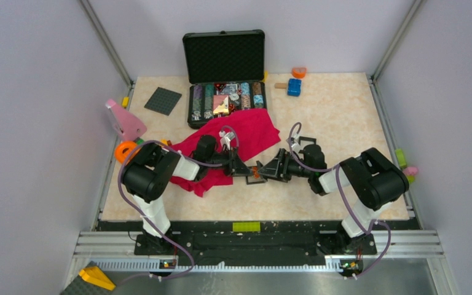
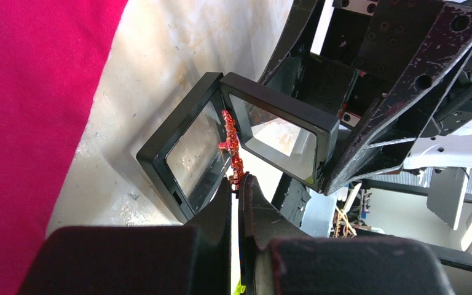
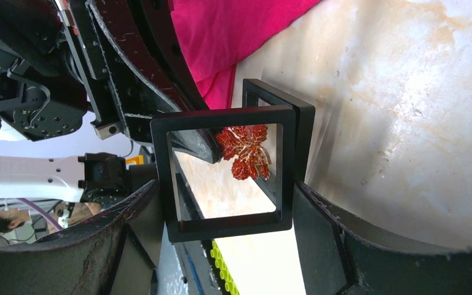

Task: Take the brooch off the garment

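Brooch [image 3: 244, 152], a small orange-red, leaf-like spiky ornament with golden veins, hanging in the gap between the two hinged halves of a black square display frame [image 3: 221, 120] with clear film windows. It is clear of the magenta cloth garment [image 1: 249, 132], which lies crumpled on the beige marbled table [image 1: 344, 117] just behind.

Left gripper [image 2: 238, 184]: fingers pressed together on the lower edge of the brooch, pinching it so that it stands edge-on between the windows.

Right gripper [image 3: 224, 196]: fingers spread wide and clamped on opposite outer sides of the display frame, holding it on edge over the table with its halves parted in a V that opens toward the left gripper.

The arrangement suggests that one arm presents the opened holder while the other feeds the ornament in. The removal itself appears done, and seating the brooch between the films is probably the step in hand. Whether the brooch touches either film cannot be told.

Containers: the display frame holds only the brooch. At the far edge of the table a black hard case [image 1: 224, 55] stands with its foam-lined lid raised, its tray packed with rows of small multicoloured items too small to identify.
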